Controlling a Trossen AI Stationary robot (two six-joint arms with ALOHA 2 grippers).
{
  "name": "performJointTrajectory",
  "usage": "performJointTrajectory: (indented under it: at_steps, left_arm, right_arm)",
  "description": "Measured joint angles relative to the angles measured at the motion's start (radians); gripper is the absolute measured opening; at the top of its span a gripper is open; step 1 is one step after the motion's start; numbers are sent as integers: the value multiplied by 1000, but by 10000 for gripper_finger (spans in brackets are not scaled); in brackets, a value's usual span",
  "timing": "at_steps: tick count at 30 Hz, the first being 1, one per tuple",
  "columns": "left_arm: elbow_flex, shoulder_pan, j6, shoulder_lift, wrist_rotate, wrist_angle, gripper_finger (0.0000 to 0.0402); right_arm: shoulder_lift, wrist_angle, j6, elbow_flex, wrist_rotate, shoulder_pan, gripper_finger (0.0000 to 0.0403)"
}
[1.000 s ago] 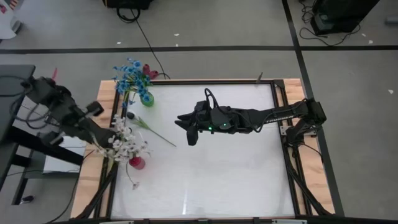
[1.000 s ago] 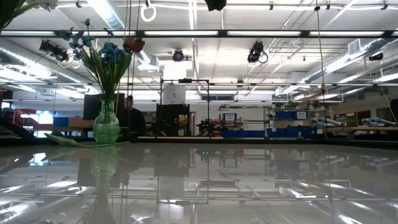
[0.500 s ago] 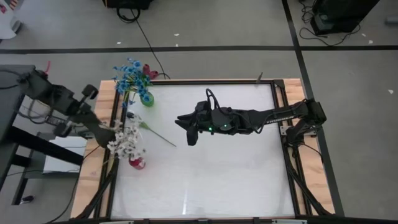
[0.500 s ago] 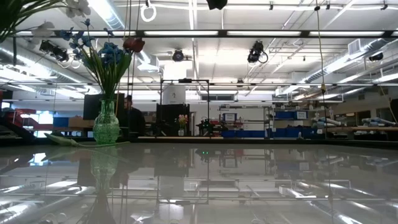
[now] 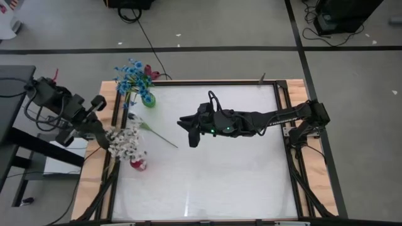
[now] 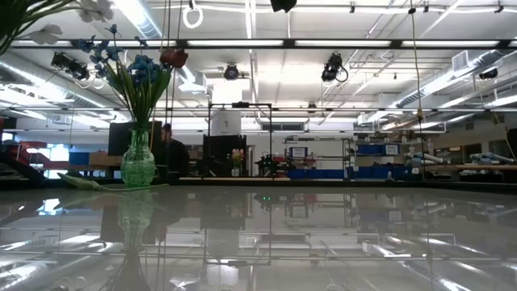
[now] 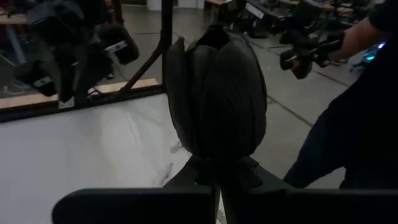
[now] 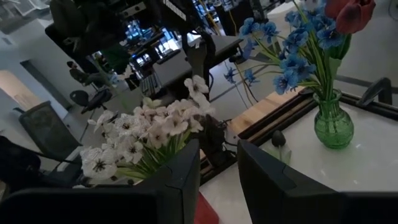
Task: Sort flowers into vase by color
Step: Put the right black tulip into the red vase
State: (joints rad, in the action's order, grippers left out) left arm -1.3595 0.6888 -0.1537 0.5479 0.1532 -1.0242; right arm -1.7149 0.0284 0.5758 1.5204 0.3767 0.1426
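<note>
A red vase (image 5: 138, 164) near the table's left edge holds white flowers (image 5: 127, 143), also seen in the right wrist view (image 8: 149, 130). A green glass vase (image 5: 148, 100) in the far left corner holds blue flowers (image 5: 130, 72) and one red one. One flower (image 5: 157, 135) lies flat on the table between the vases, its dark bud (image 8: 278, 140) toward the left. My left gripper (image 5: 105, 134) is beside the white bunch, shut on a dark flower head (image 7: 214, 93). My right gripper (image 5: 191, 133) hovers open over the table's middle, its fingers (image 8: 186, 180) holding nothing. My left gripper (image 7: 219, 199) is shut on the dark flower just under its head, at the base of the bloom (image 7: 217, 167), pinched between the two fingers. The head stands out straight beyond the fingertips, clear of the table. The fingers hide the stem behind the pinch.
The table's wooden frame (image 5: 103, 100) runs close by both vases. A person (image 7: 348, 112) with a device in hand stands beyond the table in the left wrist view. The white table top (image 5: 239, 182) stretches left and near of the right arm.
My left arm has turned and shifted its wrist beside the red vase. A thin stem that reached past the red vase toward the near edge a second ago no longer shows. The white blooms have shifted, and more of them show in the low view's top left corner.
</note>
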Motion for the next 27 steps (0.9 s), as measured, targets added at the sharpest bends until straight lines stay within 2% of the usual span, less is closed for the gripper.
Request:
performJointTrajectory:
  at_steps: [11,19,27]
  left_arm:
    - [201,0,43,-66,-35,187,9]
    - [212,0,170,-72,15,255,9]
    - [212,0,174,-63,-6,159,9]
  right_arm:
    - [0,-3,-14,0,-1,6,116]
    - [0,-4,-19,0,-3,6,116]
    - [0,-4,-21,0,-20,6,116]
